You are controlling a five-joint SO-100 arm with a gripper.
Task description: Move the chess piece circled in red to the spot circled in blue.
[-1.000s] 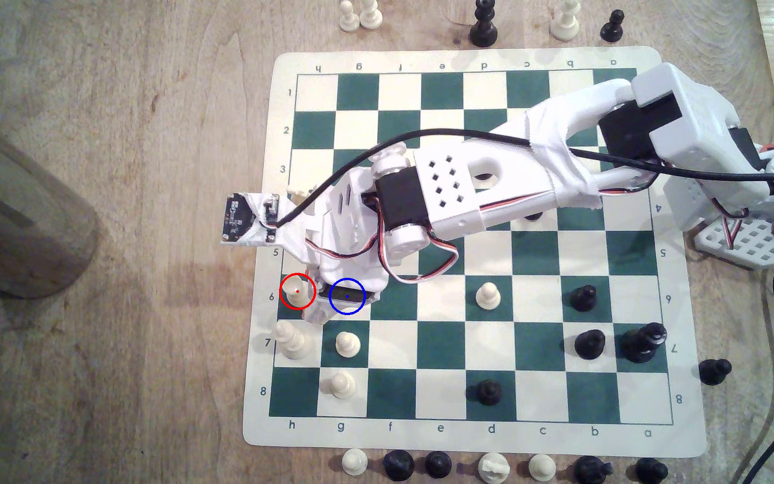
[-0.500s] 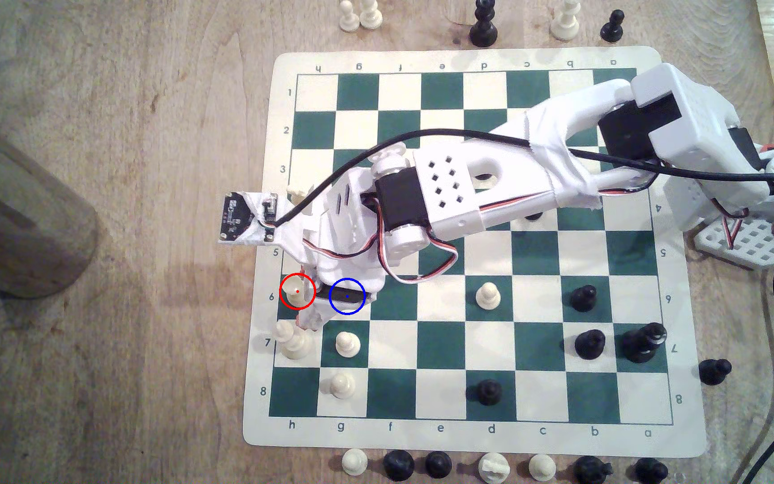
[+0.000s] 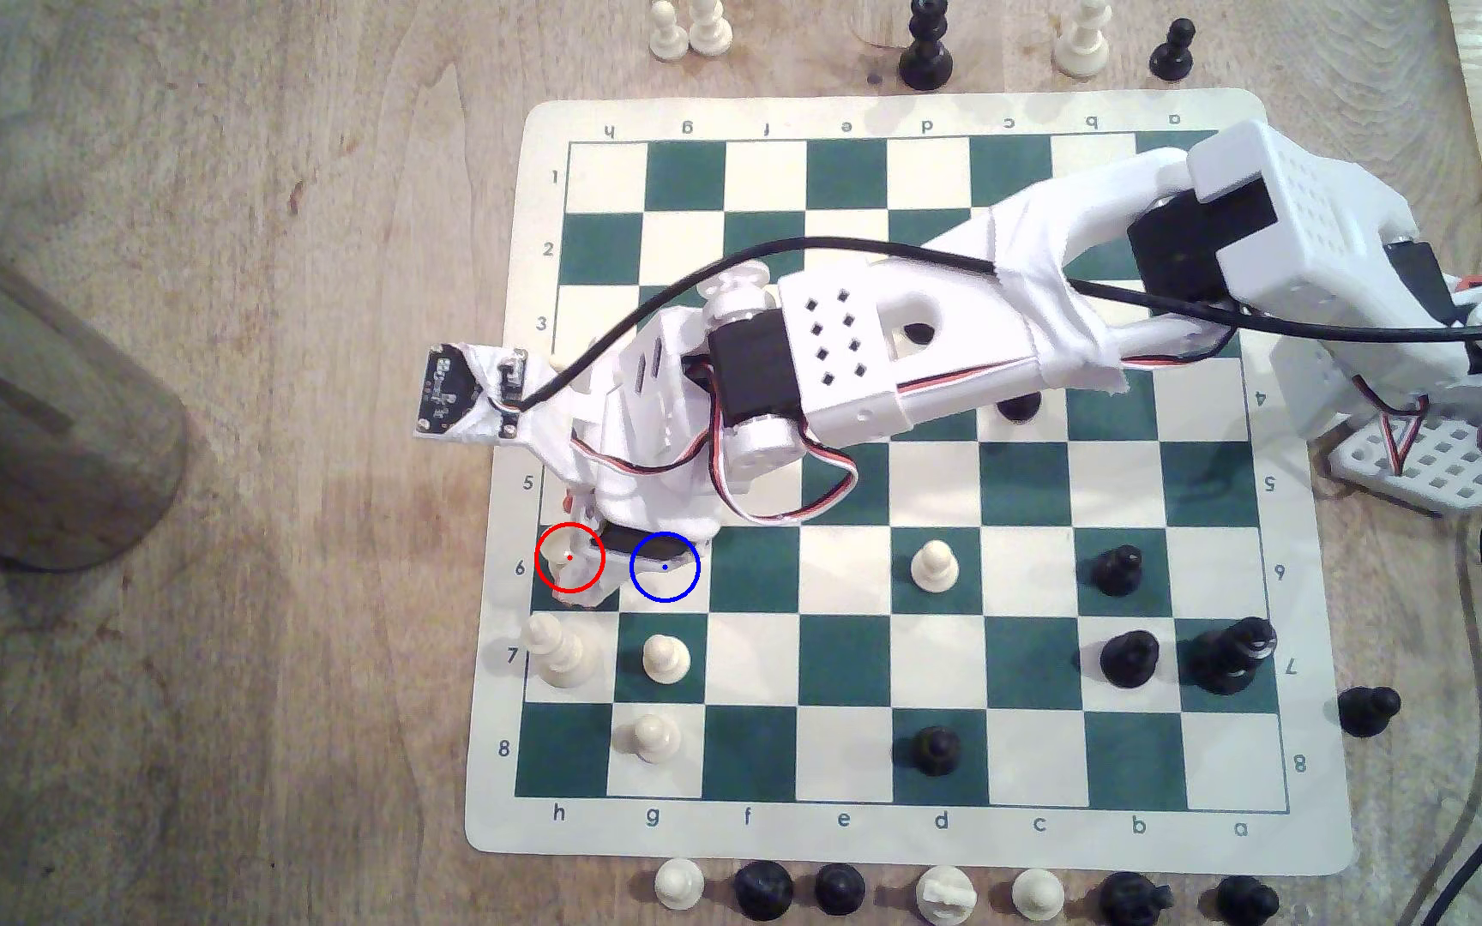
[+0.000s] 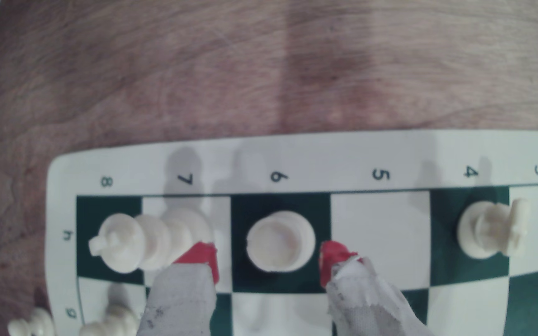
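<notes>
Worn wood grain runs under everything: the table (image 3: 229, 445) carries a green-and-cream chess mat (image 3: 898, 837), with captured pieces lined up along its near and far edges in the exterior view.

On the mat, the ringed piece (image 3: 561, 556) stands upright on dark square h6, at the exterior view's left edge of the board. Through the wrist view it shows from above as a cream round top (image 4: 280, 240) centred on that dark square. The blue ring (image 3: 664, 566) marks g6, the cream square just beside it toward the exterior view's right; the arm's black servo overhangs part of that ring.

Over h6 the gripper (image 4: 269, 261) is spread, one red fingertip (image 4: 201, 258) on each side of the piece. Neither tip seems to touch it, though blur makes the gaps hard to judge. One tip sits right against the base of the king (image 4: 151, 242) on h7, and contact there cannot be ruled out.

Other white pieces nearby: a pawn (image 3: 664, 659) on g7, another pawn (image 3: 653, 737) on g8, and the knight (image 4: 491, 231) on h4. Black pieces stand well apart, on the exterior view's right half of the board.
</notes>
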